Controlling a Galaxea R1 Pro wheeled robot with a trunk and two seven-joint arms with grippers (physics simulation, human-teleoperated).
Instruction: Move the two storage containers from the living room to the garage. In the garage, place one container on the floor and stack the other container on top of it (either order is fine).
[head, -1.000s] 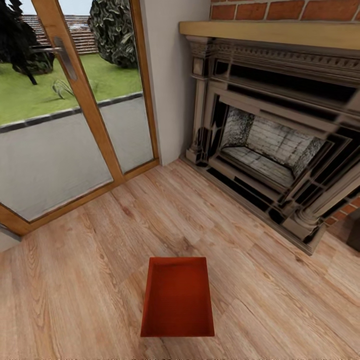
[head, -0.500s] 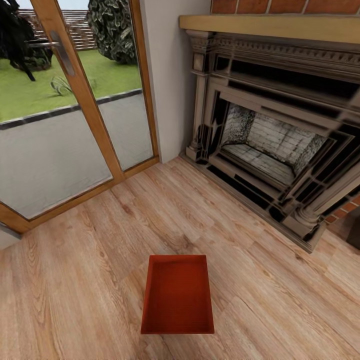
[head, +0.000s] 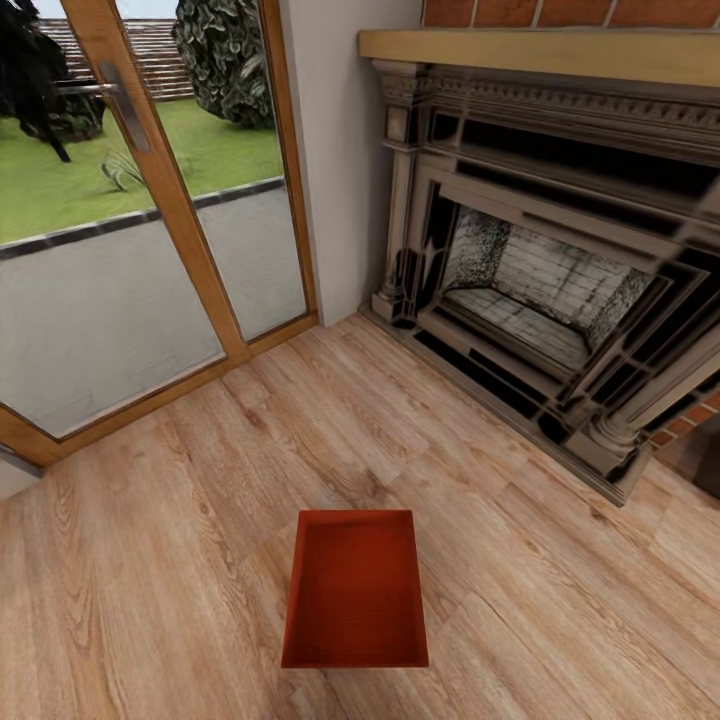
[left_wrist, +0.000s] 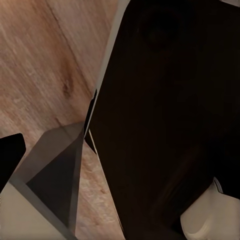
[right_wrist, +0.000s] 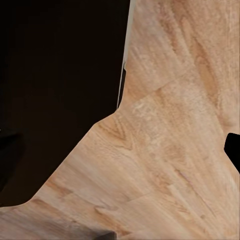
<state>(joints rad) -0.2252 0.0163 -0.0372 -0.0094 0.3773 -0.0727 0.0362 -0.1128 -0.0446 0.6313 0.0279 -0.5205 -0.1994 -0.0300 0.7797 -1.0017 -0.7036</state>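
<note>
— Since it sits on the wood floor (head: 150, 560) before the fireplace (head: 540, 290), where to grip the storage container (head: 355, 590)?
— By a long rim; thin walls probably flex, though it looks light. Either pincer's state I cannot tell.

The fireplace (head: 560, 270) ran off the frame's right edge; the glass doors (head: 120, 220) were cropped at upper left.

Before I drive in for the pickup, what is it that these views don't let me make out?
- Second container: only one storage container shows, on the wood floor in the head view.
- Gripper states: both wrist views are mostly blocked by dark robot bodywork.
- Fireplace: its right side is cut off by the head view's edge.
</note>
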